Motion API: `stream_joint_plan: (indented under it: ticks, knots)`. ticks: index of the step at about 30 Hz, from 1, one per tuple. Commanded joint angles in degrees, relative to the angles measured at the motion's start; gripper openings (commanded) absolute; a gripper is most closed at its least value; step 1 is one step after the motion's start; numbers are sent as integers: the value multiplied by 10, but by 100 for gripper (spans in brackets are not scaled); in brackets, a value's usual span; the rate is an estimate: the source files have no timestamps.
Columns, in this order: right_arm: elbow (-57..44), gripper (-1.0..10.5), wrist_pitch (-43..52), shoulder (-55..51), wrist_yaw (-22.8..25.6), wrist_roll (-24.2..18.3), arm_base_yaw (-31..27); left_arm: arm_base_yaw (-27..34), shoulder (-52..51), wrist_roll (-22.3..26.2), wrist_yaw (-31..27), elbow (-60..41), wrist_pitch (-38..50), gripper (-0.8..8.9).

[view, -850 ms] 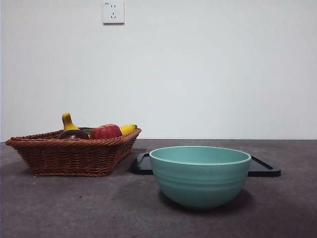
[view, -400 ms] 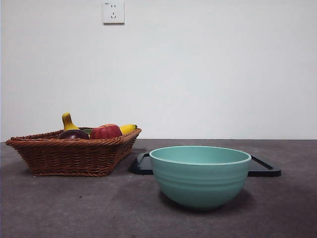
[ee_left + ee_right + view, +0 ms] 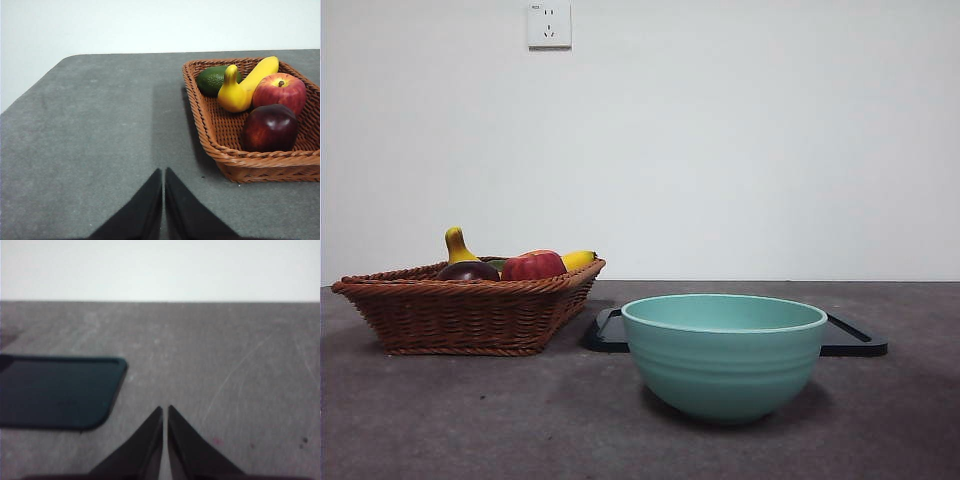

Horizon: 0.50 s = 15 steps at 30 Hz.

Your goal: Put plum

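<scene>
The plum is dark maroon and glossy and lies in the near corner of a brown wicker basket. My left gripper is shut over bare table, off to one side of the basket and apart from it. Shut as well, my right gripper hovers over the grey table beside a dark tray. Neither gripper shows in the front view.
In the basket with the plum lie a red apple, a yellow gourd-shaped fruit, a banana and a green avocado. A teal bowl stands in front of the dark tray.
</scene>
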Motion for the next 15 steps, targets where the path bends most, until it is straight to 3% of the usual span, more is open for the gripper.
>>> stream_joint_plan:
  ticks: [1, 15]
  knots:
    - [-3, 5, -22, -1, 3, -2, 0, 1, -1, -2, -1, -12, -5, 8]
    - [-3, 5, -8, -1, 2, 2, 0, 1, -1, -2, -1, -12, -5, 8]
